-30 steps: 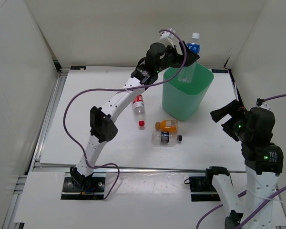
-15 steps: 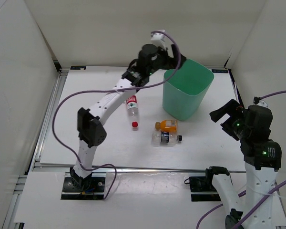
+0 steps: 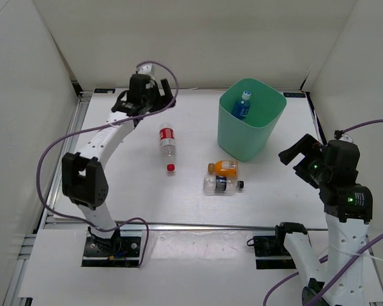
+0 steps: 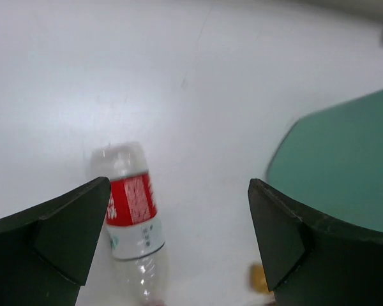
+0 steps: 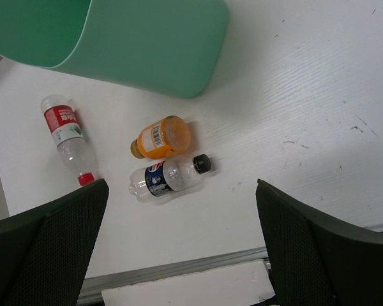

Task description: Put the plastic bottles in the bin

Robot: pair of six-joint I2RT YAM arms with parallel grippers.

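The mint-green bin (image 3: 246,145) stands at the back right. The blue-label bottle (image 3: 241,106) lies inside it. The red-label bottle (image 3: 166,140) lies on the table left of the bin, cap toward the front. The orange bottle (image 3: 225,168) and the dark-label bottle (image 3: 221,184) lie side by side in front of the bin. My left gripper (image 3: 159,97) is open and empty, high at the back left; its view shows the red-label bottle (image 4: 129,204) below and the bin (image 4: 345,159). My right gripper (image 3: 299,155) is open and empty, right of the bin.
White walls enclose the table on the left, back and right. A metal rail runs along the front edge (image 3: 198,225). The right wrist view shows the bin (image 5: 147,38), the orange bottle (image 5: 161,137), the dark-label bottle (image 5: 169,176) and the red-label bottle (image 5: 67,131).
The left gripper let the blue-label bottle go into the bin, then swung left, away from the bin. The red-label bottle has shifted left. The right arm has barely moved.
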